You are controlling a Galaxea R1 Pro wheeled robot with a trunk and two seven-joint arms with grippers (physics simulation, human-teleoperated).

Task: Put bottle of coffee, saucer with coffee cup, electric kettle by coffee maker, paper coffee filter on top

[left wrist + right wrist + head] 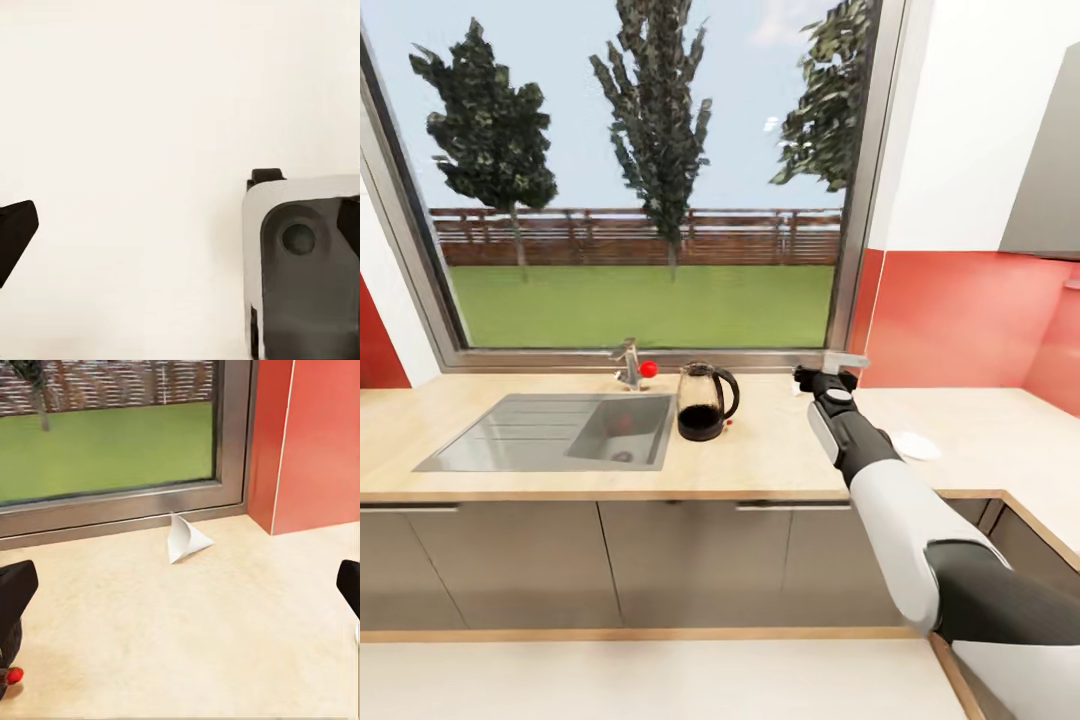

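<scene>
Your right gripper (822,378) is the nearer one to the work: the right arm reaches out over the kitchen countertop (760,455), its hand just short of the window frame (660,357). In the right wrist view both black fingertips (16,589) sit at opposite edges of the picture, so the jaws are spread wide with nothing between them. Straight ahead of them, toward the window frame and well apart from the tips, lies the paper coffee filter (184,538), a small white cone resting on its side. Its point faces toward the side of the frame's corner and its open mouth faces left, so its long axis runs roughly across your line of approach, I judge. You would need to drive forward and down to reach it.

The head view hides that filter behind the wrist, but it gives you what the wrist cannot. The electric kettle (704,402) stands away from the frame's corner, beside the sink (550,432), and the saucer (913,446) lies just beyond the forearm.

Your left gripper (180,225) looks at a plain pale surface, its jaws spread and empty.
</scene>
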